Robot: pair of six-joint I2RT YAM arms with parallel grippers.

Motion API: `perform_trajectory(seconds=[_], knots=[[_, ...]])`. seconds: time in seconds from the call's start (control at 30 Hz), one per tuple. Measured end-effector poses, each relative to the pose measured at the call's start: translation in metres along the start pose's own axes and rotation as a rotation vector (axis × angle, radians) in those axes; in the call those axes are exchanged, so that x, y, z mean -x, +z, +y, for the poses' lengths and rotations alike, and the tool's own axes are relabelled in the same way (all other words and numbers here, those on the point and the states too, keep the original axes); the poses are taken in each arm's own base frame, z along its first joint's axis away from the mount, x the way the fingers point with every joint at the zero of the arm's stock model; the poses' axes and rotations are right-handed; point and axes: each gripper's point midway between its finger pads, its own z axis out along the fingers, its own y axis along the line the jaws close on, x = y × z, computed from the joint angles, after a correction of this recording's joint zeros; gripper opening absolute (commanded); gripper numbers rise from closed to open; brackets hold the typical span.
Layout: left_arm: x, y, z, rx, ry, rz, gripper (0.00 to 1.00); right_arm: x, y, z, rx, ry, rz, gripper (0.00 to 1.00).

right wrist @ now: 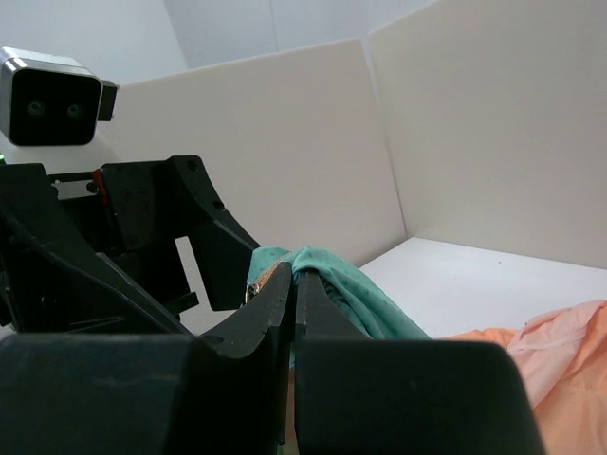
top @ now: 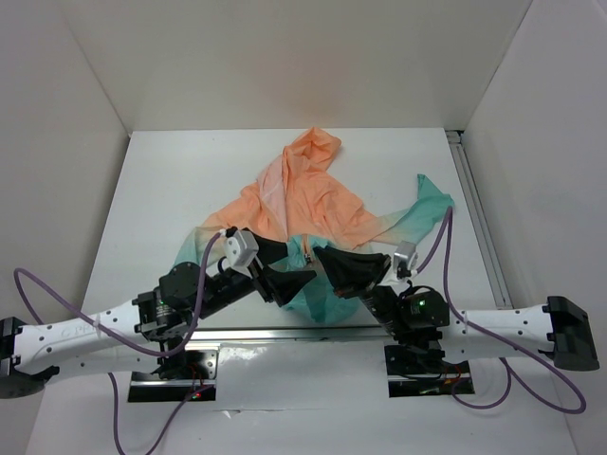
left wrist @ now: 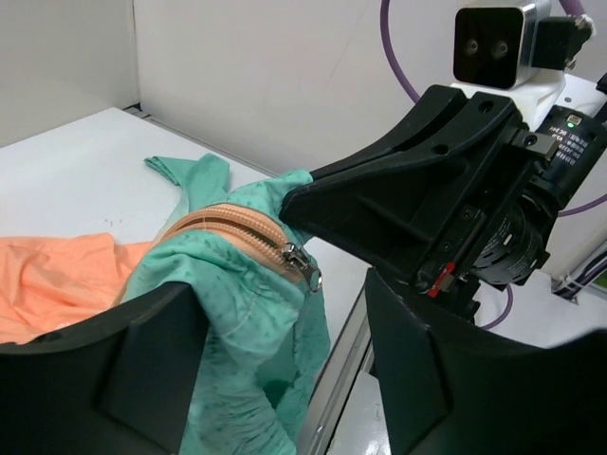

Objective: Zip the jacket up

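Note:
The jacket (top: 308,204) lies crumpled mid-table, peach-orange at the far side and teal at the near hem. My right gripper (top: 321,254) is shut on the teal hem beside the orange zipper tape (left wrist: 232,226), holding it lifted; its jaws are closed on the fabric in the right wrist view (right wrist: 297,275). The metal zipper slider (left wrist: 305,265) hangs just below that pinch and also shows in the right wrist view (right wrist: 252,289). My left gripper (top: 302,278) is open, and in its wrist view (left wrist: 285,318) the lifted teal fabric (left wrist: 237,294) hangs between its fingers, close to the left one.
A teal sleeve (top: 429,204) trails to the right. A metal rail (top: 285,334) runs along the table's near edge and another (top: 474,209) along the right side. White walls enclose the table on three sides. Purple cables loop from both arms.

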Motion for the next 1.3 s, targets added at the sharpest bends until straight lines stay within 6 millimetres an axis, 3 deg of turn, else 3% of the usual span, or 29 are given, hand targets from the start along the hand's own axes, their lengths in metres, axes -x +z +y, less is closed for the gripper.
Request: perform_trajectory(seconds=[0.47, 0.6, 0.73, 1.03, 1.13, 1.2, 1.3], knots=[[0.011, -0.003, 0.001, 0.02, 0.037, 0.078, 0.89, 0.002, 0.006, 0.002, 0.0, -0.024, -0.005, 0.0], [0.02, -0.009, 0.007, 0.076, 0.035, 0.129, 0.86, 0.007, 0.011, 0.004, 0.0, -0.035, -0.015, 0.0], [0.01, -0.017, 0.016, 0.134, 0.017, 0.193, 0.87, 0.01, 0.013, 0.005, -0.001, -0.047, -0.018, 0.0], [-0.024, -0.036, 0.04, 0.257, 0.038, 0.332, 0.78, 0.015, 0.018, 0.005, -0.006, -0.084, -0.02, 0.0], [-0.026, -0.039, 0.044, 0.28, 0.047, 0.355, 0.74, 0.018, 0.02, 0.006, -0.007, -0.088, -0.027, 0.0], [-0.025, -0.038, 0.046, 0.293, 0.051, 0.362, 0.64, 0.018, 0.021, 0.006, -0.007, -0.091, -0.026, 0.0], [-0.022, -0.031, 0.043, 0.315, 0.06, 0.376, 0.62, 0.012, 0.022, 0.006, -0.011, -0.104, -0.012, 0.0]])
